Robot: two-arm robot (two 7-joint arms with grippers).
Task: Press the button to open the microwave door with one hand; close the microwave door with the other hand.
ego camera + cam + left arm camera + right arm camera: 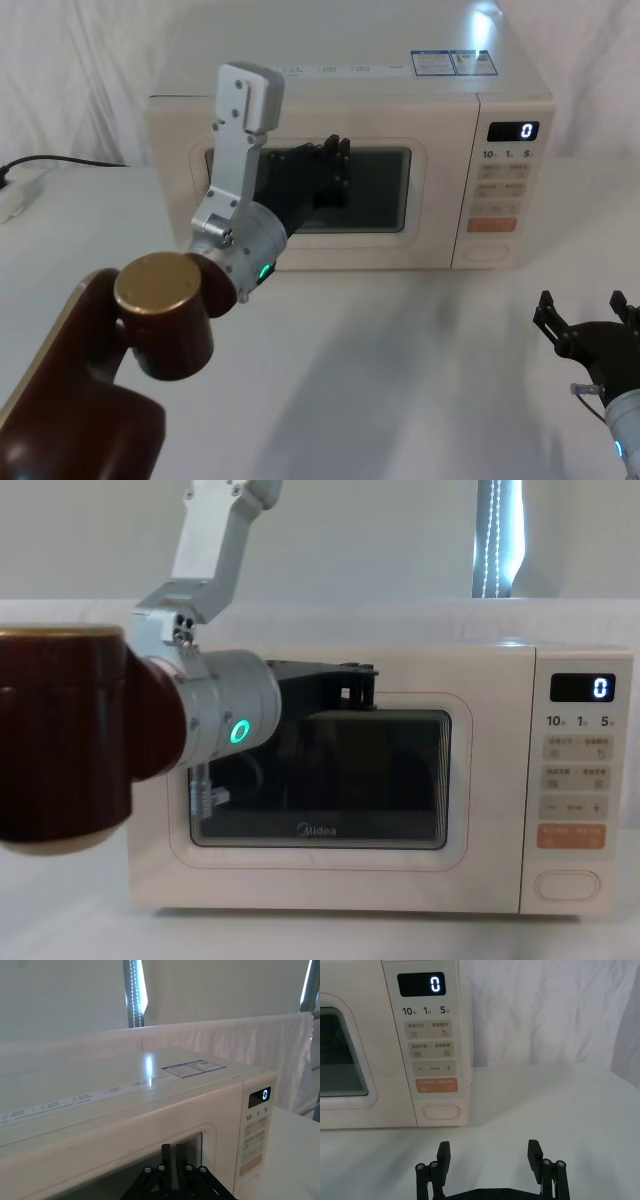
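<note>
— White cloth hangs behind everything, and the table is white too. What does the head camera give you?

— It shows the microwave door lying flush with the oven's front. The left gripper is right up at the window, near its upper middle, with its fingers drawn close together and nothing between them. The right gripper hovers low over the table, near the robot and well apart from the oven, its jaws spread wide. The button sits at the foot of the control panel, under the orange key.

— And the left wrist camera?

— It looks along the oven's top. Two black fingers stand side by side, nearly touching, just in front of the window's upper corner. The display reads 0.

— Right wrist?

— It faces the control panel squarely. The button is untouched, below the orange key, with the window's edge beside the panel. The right gripper is below it, well short of the oven; its fingers are far apart and empty.

— Chest camera?

— The left gripper is at the top edge of the window, its wrist ring glowing green. Whether the fingertips touch the glass, I cannot tell. The microwave door is closed, its logo under the window, and the button is at the lower right corner.
</note>
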